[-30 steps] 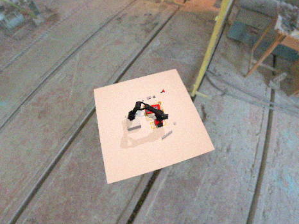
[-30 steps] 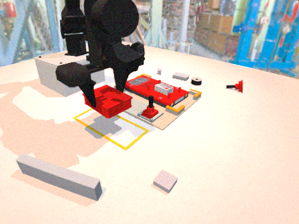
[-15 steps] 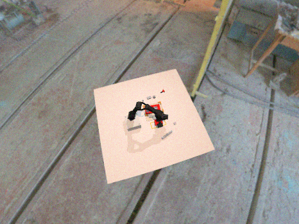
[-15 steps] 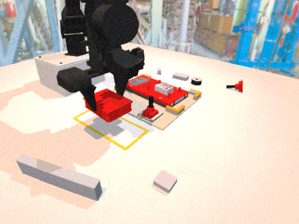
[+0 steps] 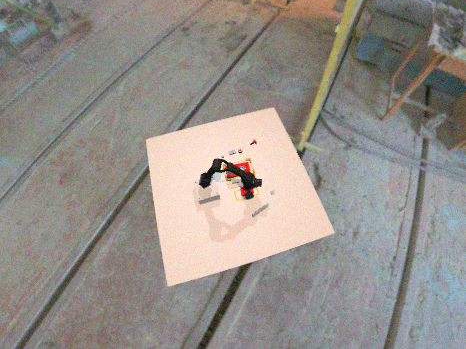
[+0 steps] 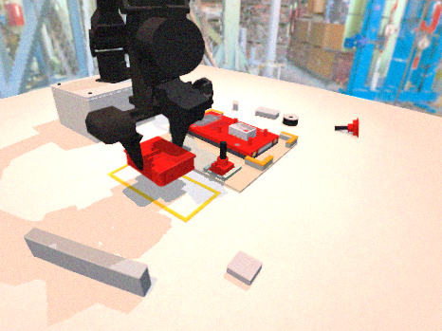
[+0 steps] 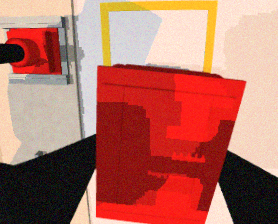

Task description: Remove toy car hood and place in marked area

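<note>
- The table (image 6: pixel 356 223) is spread beneath the claw
- The toy car (image 6: pixel 234 135) is seen just behind the claw
- The marked area (image 6: pixel 163 192) is outlined in yellow directly below the claw
- The hood (image 6: pixel 163 158) is pinched between the claw (image 6: pixel 156 156) fingers, held above that outline's far edge
</note>
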Available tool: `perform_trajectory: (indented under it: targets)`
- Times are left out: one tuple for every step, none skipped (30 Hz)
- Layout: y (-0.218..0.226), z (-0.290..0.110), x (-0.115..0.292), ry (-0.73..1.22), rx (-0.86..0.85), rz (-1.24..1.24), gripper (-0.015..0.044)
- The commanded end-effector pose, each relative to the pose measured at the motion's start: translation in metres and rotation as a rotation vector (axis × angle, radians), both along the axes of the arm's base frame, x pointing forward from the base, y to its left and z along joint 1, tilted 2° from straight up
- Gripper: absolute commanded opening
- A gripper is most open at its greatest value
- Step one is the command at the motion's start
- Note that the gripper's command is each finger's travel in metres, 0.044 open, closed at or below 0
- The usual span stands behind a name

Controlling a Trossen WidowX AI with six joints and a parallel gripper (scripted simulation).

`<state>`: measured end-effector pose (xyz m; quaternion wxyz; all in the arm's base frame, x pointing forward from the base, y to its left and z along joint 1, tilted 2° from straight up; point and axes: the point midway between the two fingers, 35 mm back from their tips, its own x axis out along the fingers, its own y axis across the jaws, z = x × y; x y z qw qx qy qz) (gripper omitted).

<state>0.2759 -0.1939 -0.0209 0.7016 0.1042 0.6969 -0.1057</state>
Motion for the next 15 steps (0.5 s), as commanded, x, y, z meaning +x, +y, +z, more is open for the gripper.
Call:
perform_trajectory:
  targets:
    - [0.0002, -0.0043, -0.0016, 0.006, 0.000, 0.004, 0.0000]
    - [0.0003, -0.0050, -0.0016, 0.006, 0.000, 0.004, 0.0000]
    - [0.0003, -0.0057, -0.0017, 0.006, 0.000, 0.004, 0.0000]
    - [0.0004, -0.0064, -0.0017, 0.006, 0.000, 0.004, 0.0000]
    - [0.0004, -0.0071, -0.0018, 0.006, 0.000, 0.004, 0.0000]
    - [0.0004, -0.0078, -0.0019, 0.006, 0.000, 0.004, 0.0000]
    - [0.0005, -0.0085, -0.0019, 0.006, 0.000, 0.004, 0.0000]
    - [0.0005, -0.0092, -0.0020, 0.006, 0.000, 0.004, 0.0000]
    - [0.0006, -0.0099, -0.0021, 0.006, 0.000, 0.004, 0.0000]
    - [0.0006, -0.0106, -0.0021, 0.006, 0.000, 0.004, 0.0000]
    - [0.0007, -0.0113, -0.0022, 0.006, 0.000, 0.004, 0.0000]
    - [0.0007, -0.0120, -0.0023, 0.007, 0.000, 0.004, 0.0000]
    - [0.0008, -0.0126, -0.0024, 0.007, 0.000, 0.004, 0.0000]
    - [0.0008, -0.0133, -0.0024, 0.007, 0.000, 0.004, 0.0000]
    - [0.0009, -0.0140, -0.0025, 0.007, 0.000, 0.004, 0.0000]
